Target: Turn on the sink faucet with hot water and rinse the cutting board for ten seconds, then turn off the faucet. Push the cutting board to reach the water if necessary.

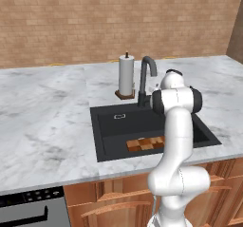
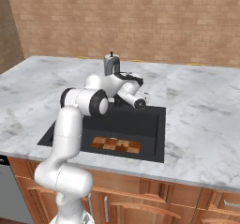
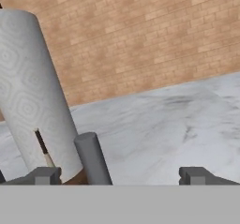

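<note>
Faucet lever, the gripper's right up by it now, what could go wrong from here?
1. The paper-towel roll stands right beside the faucet; the open gripper could knock it over.
2. In the hand view the grey lever sits off-centre toward one finger, so the jaws may glance off it.
3. The cutting board lies at the sink's near edge, so water might miss it.

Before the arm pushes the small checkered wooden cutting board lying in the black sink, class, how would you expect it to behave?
The small checkered wooden cutting board looks rigid, so it should probably slide as one piece rather than bend. It lies flat on the floor of the black matte rectangular sink, so tipping or rolling seems unlikely. Being thin, it is probably light.
</note>
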